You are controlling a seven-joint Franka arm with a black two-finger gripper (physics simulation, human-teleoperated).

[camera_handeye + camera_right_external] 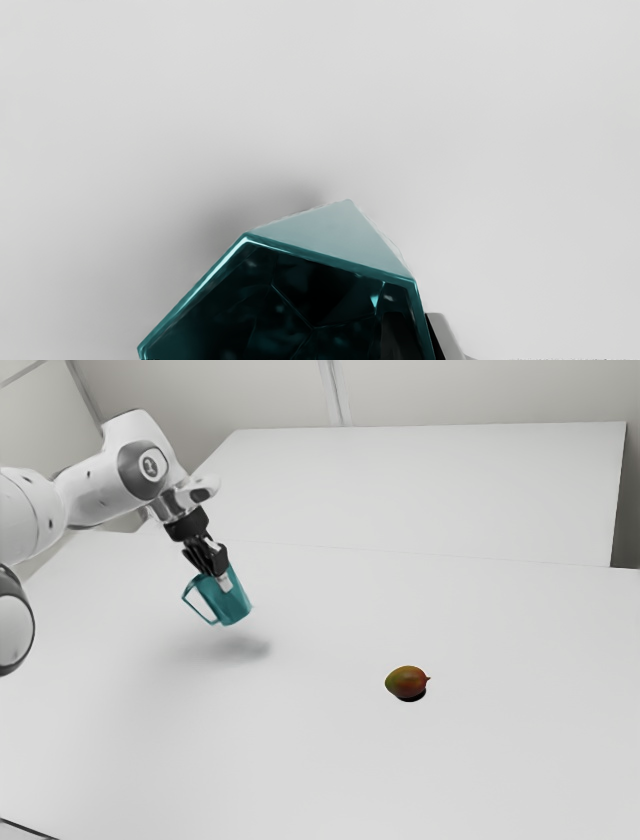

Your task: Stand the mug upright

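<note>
Teal glossy, flat-sided mug (233, 606) hangs tilted above the white tabletop (300, 760), its shadow beneath, its angular handle (184, 596) toward the exterior view's left. The black two-finger gripper (224, 581) grasps its wall, one finger (399, 337) inside, the other (444, 335) outside. Well apart, toward the exterior view's right, a rounded red-and-green fruit (406, 681) rests on the tabletop.
</note>
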